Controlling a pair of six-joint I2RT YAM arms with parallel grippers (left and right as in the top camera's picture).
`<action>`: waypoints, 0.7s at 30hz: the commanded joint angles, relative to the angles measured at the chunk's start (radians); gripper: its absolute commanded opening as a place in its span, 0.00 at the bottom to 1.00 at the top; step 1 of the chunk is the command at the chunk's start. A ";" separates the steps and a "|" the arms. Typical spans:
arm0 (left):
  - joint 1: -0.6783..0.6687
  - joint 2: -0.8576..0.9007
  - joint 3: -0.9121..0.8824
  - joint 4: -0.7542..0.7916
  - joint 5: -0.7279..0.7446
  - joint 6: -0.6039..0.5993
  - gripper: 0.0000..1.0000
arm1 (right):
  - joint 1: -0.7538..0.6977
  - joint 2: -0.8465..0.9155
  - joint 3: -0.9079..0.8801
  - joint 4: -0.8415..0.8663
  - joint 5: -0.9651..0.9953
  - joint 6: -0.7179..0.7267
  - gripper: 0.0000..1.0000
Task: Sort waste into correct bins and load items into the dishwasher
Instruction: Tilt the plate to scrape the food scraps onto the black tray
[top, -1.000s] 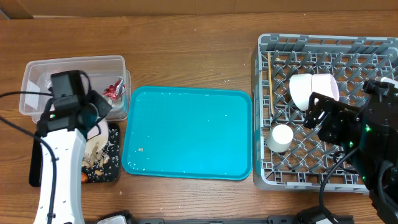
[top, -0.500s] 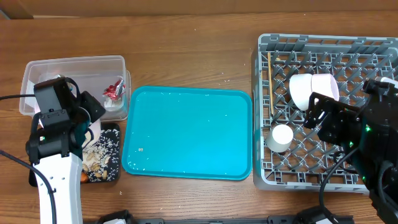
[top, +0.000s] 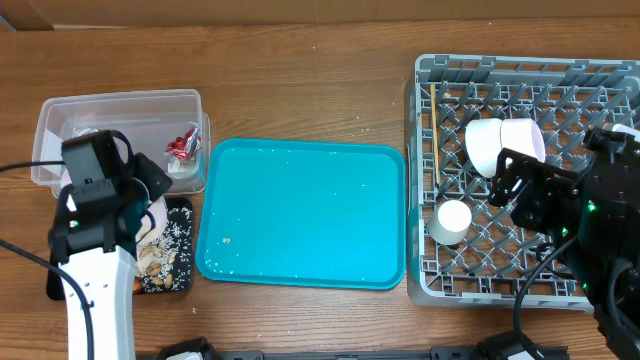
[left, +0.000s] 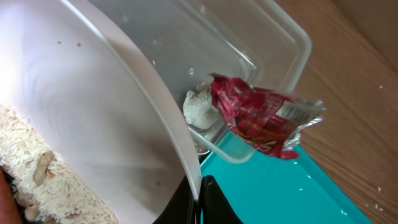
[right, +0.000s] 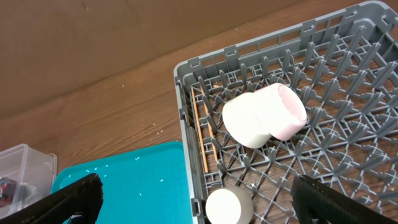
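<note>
Plate (left: 74, 112) tilted, face toward black tray (top: 57, 272)

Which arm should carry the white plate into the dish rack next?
Probably left: left end effector is shut on the plate over the black tray; right end effector hangs open above the rack.

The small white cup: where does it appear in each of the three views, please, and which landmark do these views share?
Overhead: the small white cup lies in the lower left part of the grey rack, right of centre.
Left wrist: not in it.
Right wrist: the cup is at the bottom edge, near the middle, inside the rack.
Shared landmark: the teal tray, also seen by the left wrist and the right wrist.
</note>
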 joint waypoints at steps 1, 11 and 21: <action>0.000 -0.058 -0.067 0.042 0.009 -0.001 0.04 | -0.006 -0.004 0.019 0.005 -0.002 0.002 1.00; 0.000 -0.191 -0.138 0.105 -0.067 0.064 0.04 | -0.006 -0.004 0.019 0.005 -0.002 0.002 1.00; -0.002 -0.185 -0.146 0.201 -0.021 0.191 0.04 | -0.006 -0.002 0.019 0.005 -0.002 0.002 1.00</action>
